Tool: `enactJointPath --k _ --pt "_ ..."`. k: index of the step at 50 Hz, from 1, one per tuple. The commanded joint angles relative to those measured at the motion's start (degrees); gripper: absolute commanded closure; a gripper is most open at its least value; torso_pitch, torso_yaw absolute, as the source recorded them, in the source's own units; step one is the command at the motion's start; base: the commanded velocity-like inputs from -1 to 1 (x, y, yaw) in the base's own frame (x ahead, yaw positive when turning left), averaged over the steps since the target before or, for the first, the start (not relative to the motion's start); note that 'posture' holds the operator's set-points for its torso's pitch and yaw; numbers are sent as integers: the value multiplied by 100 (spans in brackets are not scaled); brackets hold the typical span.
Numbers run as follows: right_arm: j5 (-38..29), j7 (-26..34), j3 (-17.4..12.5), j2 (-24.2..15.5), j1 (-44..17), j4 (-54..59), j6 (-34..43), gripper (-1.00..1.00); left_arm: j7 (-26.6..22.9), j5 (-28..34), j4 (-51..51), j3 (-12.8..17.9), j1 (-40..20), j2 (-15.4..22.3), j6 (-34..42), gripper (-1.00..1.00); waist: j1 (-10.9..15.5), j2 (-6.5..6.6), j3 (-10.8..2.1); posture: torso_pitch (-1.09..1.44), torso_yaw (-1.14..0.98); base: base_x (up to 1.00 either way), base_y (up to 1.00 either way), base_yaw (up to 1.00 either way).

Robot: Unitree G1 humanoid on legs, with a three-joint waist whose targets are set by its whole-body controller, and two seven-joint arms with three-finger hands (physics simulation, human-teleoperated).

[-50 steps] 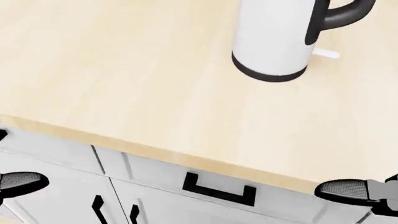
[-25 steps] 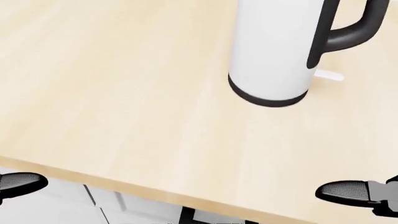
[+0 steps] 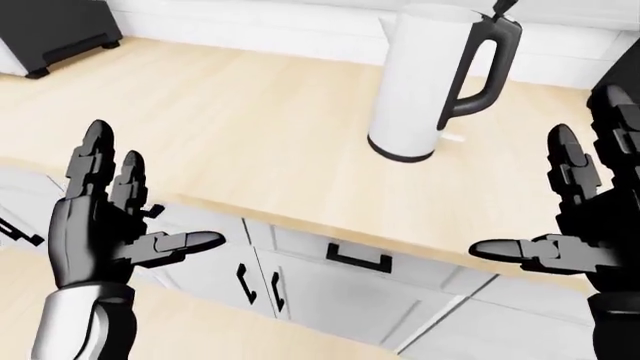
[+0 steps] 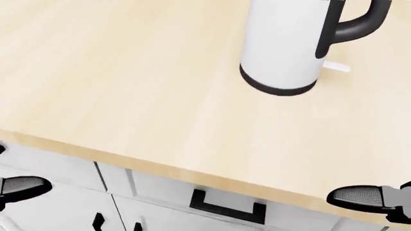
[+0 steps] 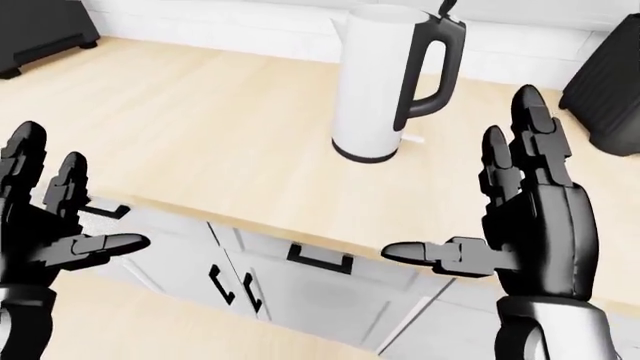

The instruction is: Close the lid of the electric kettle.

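A: Two hands up, palms facing each other. Left hand point(image 3: 105, 225) spread wide, fingers upright, thumb stuck out toward the other hand, gripping nothing.

B: Right hand point(image 5: 530, 225)?

A: Same pose, spread, thumb pointing toward the left hand, holding nothing. Both well apart from each other.

B: Kettle?

A: White kettle point(image 3: 425, 82) with black base ring and black handle point(image 3: 478, 71), standing upright on the wooden counter point(image 3: 230, 135). Well above and beyond both hands in the eye views, nearer the right hand than the left. Not touching either. Handle turned to the right hand's side.

B: Lid?

A: Black lid point(image 3: 503, 9) tipped up at the handle top, rim open. Mostly cut off by the upper edge, so hard to see more.

B: Anything else?

A: White cabinets point(image 3: 330, 292) with black pulls point(image 3: 357, 259) under the counter edge, between the two hands. Dark appliance point(image 3: 50, 30) far beyond the left hand, another dark box point(image 5: 612, 82) just past the right hand's fingertips. Head view: only thumb tips at the bottom corners, kettle's lower body up top.
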Motion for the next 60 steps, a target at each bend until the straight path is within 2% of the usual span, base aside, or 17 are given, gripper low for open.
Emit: enactJointPath --k 1,12,15,21,30,33,39,44,50,60 --pt "-105 21 -146 -44 -73 -87 -100 -100 2 -23 -149 27 -79 56 -188 -100 2 5 -63 0 0 0 0 0" --pt "-65 -10 -210 -75 -72 -87 -79 -100 50 -123 -277 117 -111 111 -33 -100 51 -23 -115 0 0 0 0 0" --pt "132 -36 -401 -186 -145 -87 51 -100 45 -105 -264 105 -109 111 -45 -100 65 -44 -120 0 0 0 0 0" --pt "120 8 -466 -102 -244 -87 258 -100 9 -19 -163 36 -92 89 -145 -100 82 -84 -125 0 0 0 0 0" --pt "679 -95 -896 -396 -656 -87 853 -100 -23 16 -92 11 -70 69 -232 -100 95 -102 -139 0 0 0 0 0" --pt "445 184 -913 -197 -806 -87 1189 -100 -38 80 -48 -12 -42 65 -301 -100 94 -107 -143 0 0 0 0 0" --pt "296 602 -1121 -73 -1244 -87 1981 -100 -70 109 -39 2 -50 58 -302 -100 98 -100 -169 0 0 0 0 0" --pt "424 833 -1469 -133 -1640 -87 2595 -100 -73 79 -9 42 -70 68 -319 -100 102 -82 -161 0 0 0 0 0" --pt "-124 1540 -1643 46 -1961 -87 3192 -100 -77 71 9 62 -64 87 -338 -100 102 -70 -146 0 0 0 0 0" --pt "-1303 2790 -1665 202 -2727 -87 4147 -100 -81 17 -101 131 -63 109 -221 -100 91 -37 -103 0 0 0 0 0"
